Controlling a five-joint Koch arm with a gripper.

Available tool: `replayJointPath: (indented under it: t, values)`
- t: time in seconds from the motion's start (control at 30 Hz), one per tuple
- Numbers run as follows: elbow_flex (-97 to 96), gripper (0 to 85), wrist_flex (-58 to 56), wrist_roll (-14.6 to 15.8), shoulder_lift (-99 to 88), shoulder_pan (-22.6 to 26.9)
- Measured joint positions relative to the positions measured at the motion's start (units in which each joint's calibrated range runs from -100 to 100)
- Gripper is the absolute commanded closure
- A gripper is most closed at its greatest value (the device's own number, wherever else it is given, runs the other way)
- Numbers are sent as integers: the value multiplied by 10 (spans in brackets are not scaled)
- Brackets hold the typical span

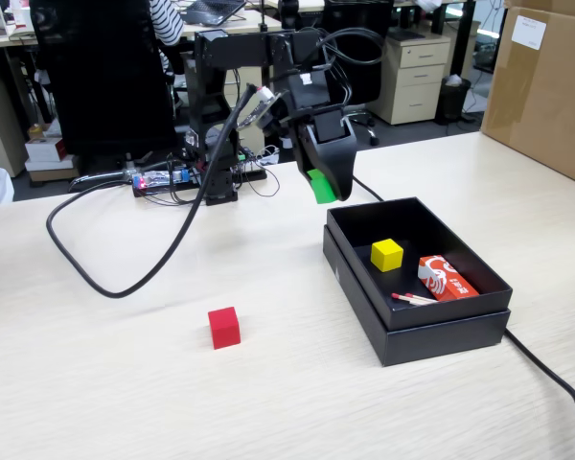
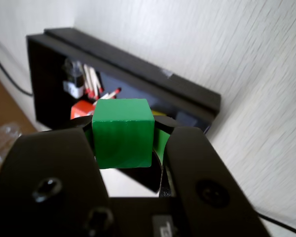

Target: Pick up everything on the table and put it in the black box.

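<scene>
My gripper is shut on a green cube and holds it in the air just behind the far left corner of the black box. In the wrist view the green cube sits clamped between the black jaws, with the black box beyond it. Inside the box lie a yellow cube, a red and white matchbox and some loose matches. A red cube stands on the table, left of the box.
A thick black cable loops across the table at left, and another runs from the box to the right front edge. The arm's base and electronics stand at the back. A cardboard box stands at far right.
</scene>
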Motion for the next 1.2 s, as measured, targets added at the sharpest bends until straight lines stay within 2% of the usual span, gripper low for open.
replayJointPath:
  t: [0.07,0.1,0.17,0.23,0.43,0.77,0.83,1.0,1.1,1.2]
  values:
    - [18,846,-2,3,14,7]
    - [47,845,-1,9,80,18]
    - [60,846,-3,10,100,19]
    - [128,846,-6,17,211,22]
    - [172,845,-28,25,386,18]
    - [167,841,-35,36,428,13]
    - [166,731,-35,36,434,13]
    - [155,676,-35,42,434,14]
    - [152,556,-35,45,434,14]
    - [139,491,-34,46,430,15]
